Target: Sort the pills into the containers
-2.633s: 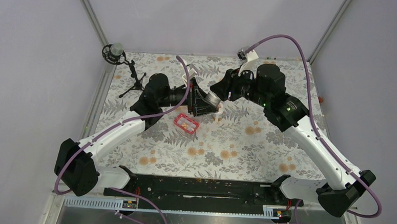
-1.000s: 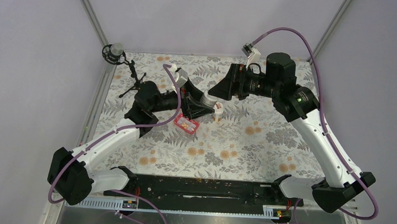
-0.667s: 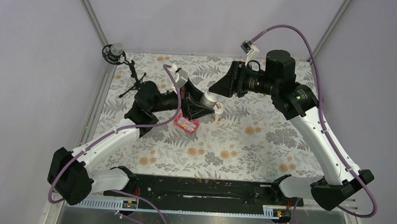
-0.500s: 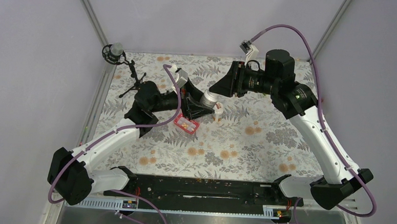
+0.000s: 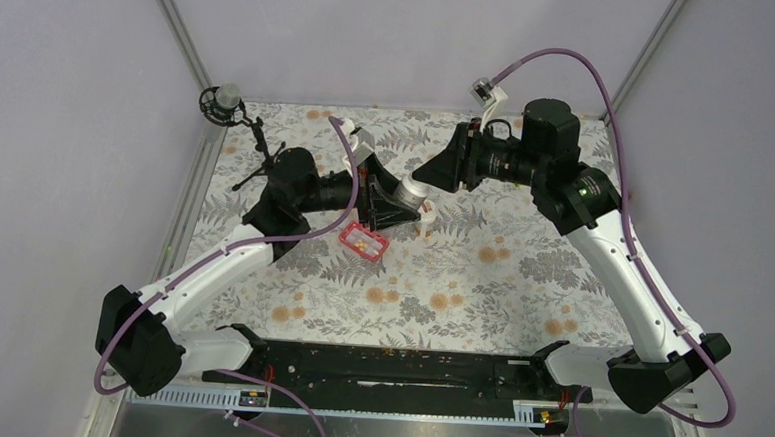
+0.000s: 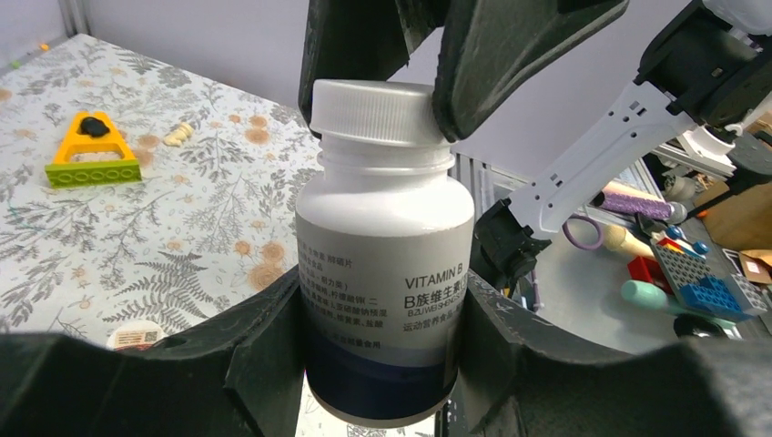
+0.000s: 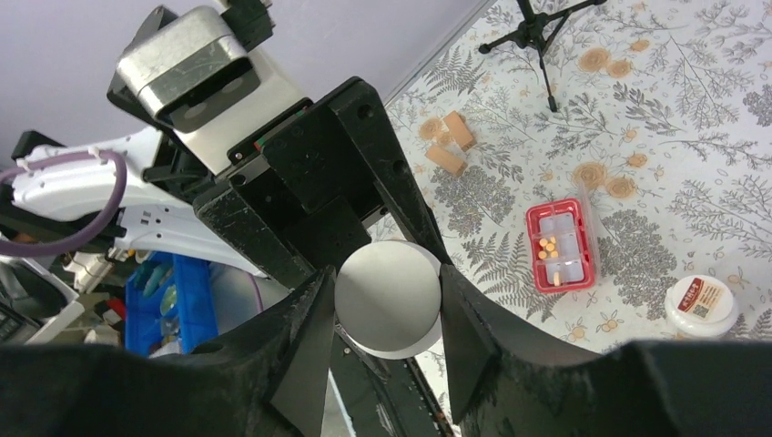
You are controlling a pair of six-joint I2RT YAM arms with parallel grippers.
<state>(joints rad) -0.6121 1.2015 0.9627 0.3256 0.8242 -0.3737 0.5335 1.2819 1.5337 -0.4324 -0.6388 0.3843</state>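
Observation:
A white vitamin bottle (image 6: pixel 382 264) is held in the air between both arms. My left gripper (image 6: pixel 382 360) is shut on its body; it also shows in the top view (image 5: pixel 379 206). My right gripper (image 7: pixel 388 300) is shut on the bottle's white cap (image 6: pixel 382 111), one finger on each side, and it shows in the top view (image 5: pixel 428 177). The red-pink pill tray (image 7: pixel 562 246) lies open on the cloth below, also in the top view (image 5: pixel 363 241). A few yellow-orange pills (image 7: pixel 547 248) lie in its compartments.
A second small white bottle (image 7: pixel 701 307) stands on the cloth right of the tray (image 5: pixel 426 214). A yellow wedge tool (image 6: pixel 88 157) lies at the far side. Wooden blocks (image 7: pixel 448 141) and a small black tripod (image 5: pixel 252 149) are at the back left.
The left gripper has kept hold of the bottle, and the right has just closed on its cap. The right arm has risen since the oldest frame. The left wrist has shifted slightly right and turned in the last second.

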